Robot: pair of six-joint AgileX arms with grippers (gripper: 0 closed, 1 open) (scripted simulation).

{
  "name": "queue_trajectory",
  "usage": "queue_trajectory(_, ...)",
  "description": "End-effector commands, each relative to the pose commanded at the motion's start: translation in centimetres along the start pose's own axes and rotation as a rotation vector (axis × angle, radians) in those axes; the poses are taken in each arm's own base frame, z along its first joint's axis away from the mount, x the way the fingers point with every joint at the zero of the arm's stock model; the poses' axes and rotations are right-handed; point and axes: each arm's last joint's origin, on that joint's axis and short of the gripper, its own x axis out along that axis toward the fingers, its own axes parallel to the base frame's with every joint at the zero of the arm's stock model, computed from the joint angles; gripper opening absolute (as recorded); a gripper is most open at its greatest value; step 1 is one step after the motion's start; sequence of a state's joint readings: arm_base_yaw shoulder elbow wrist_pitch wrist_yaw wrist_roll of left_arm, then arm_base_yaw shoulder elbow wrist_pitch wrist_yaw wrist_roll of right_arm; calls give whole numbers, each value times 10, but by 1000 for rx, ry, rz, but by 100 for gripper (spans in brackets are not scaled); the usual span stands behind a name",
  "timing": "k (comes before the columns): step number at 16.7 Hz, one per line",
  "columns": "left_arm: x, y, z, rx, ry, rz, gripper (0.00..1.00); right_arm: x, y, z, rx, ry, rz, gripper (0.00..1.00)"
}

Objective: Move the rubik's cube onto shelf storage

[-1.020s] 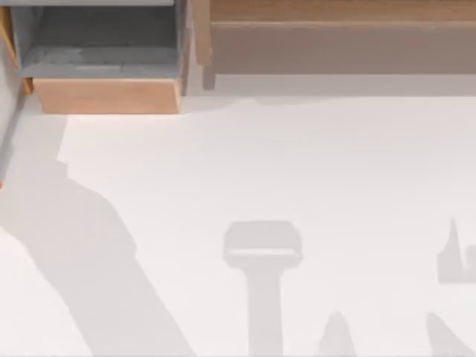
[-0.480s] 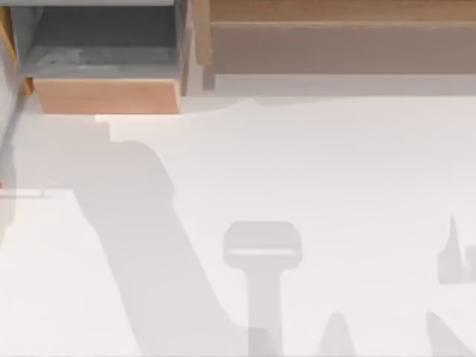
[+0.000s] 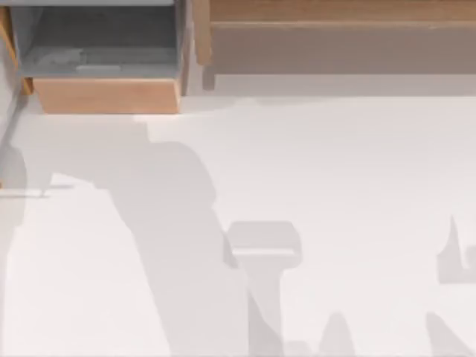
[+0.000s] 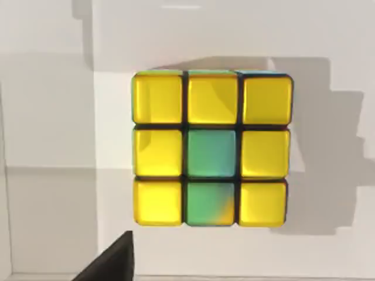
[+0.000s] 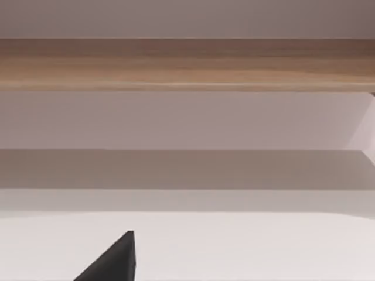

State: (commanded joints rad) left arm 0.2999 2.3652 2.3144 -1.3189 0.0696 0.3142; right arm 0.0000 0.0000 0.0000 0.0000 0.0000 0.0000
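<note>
Meanwhile, across the desk [image 3: 357, 171] in the top view, a broad arm shadow is seen swept from eight o'clock toward the centre within the last second. In the left wrist view the rubik's cube [image 4: 211, 149] is seen resting on the desk, ungrasped. The shelf storage [image 3: 335, 37] is set at one o'clock. The approach is judged underway; whether either arm's jaws are apart cannot be told.

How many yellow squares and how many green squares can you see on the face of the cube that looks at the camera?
On the facing side of the rubik's cube, left wrist view:
Yellow squares: 7
Green squares: 2 (the lower one has an orange-yellow tint in one corner)
Total: 9 squares
</note>
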Motion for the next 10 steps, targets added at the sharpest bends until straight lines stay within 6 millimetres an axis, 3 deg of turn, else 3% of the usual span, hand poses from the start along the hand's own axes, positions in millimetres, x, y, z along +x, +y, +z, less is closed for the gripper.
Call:
queue_trajectory(3, -19, -35, -2, -1, -11, 1, 100, 0, 0, 0, 0, 0, 0, 100)
queue_trajectory(5, -22, -43, -6, 2, -10, 2, 100, 0, 0, 0, 0, 0, 0, 100)
queue_trajectory(8, -13, -20, -9, -14, -18, 13, 100, 0, 0, 0, 0, 0, 0, 100)
queue_trajectory(10, 7, 4, -7, -19, -18, 18, 100, 0, 0, 0, 0, 0, 0, 100)
